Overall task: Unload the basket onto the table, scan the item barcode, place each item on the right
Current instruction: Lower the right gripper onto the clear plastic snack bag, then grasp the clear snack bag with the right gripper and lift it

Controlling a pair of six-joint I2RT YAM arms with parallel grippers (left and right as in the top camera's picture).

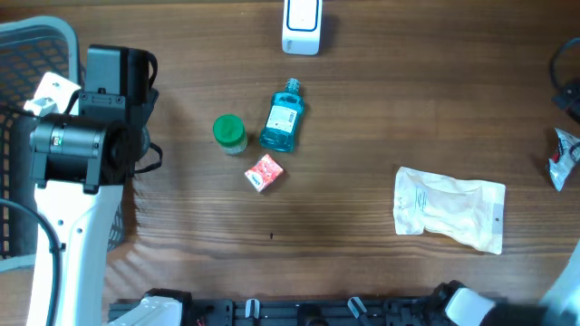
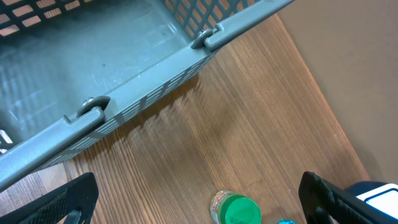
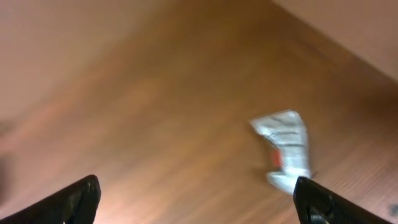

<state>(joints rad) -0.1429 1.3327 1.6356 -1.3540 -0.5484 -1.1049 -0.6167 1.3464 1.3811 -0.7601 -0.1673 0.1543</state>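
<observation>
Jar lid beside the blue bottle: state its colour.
The lid is green, clearest in the overhead view.

white scanner (image 1: pixel 302 25): above the blue bottle (image 1: pixel 282 116), cut by top edge
basket (image 1: pixel 27 54): left of bottle, cut off
wrapper (image 3: pixel 285 149): blurred, print unreadable

Setting: mock shop checkout laid out on a robot test bench. Evidence: wood-grain table (image 1: pixel 362 136) carrying a grey plastic shopping basket (image 1: pixel 36 32) at its left edge, a white scanner unit (image 1: pixel 302 25) at the far edge, and loose retail goods: blue mouthwash bottle (image 1: pixel 282 118), green-lidded jar (image 1: pixel 228 132), small red packet (image 1: pixel 265 172), white pouch (image 1: pixel 449 208). A white robot arm (image 1: pixel 72 181) stands beside the basket.
</observation>
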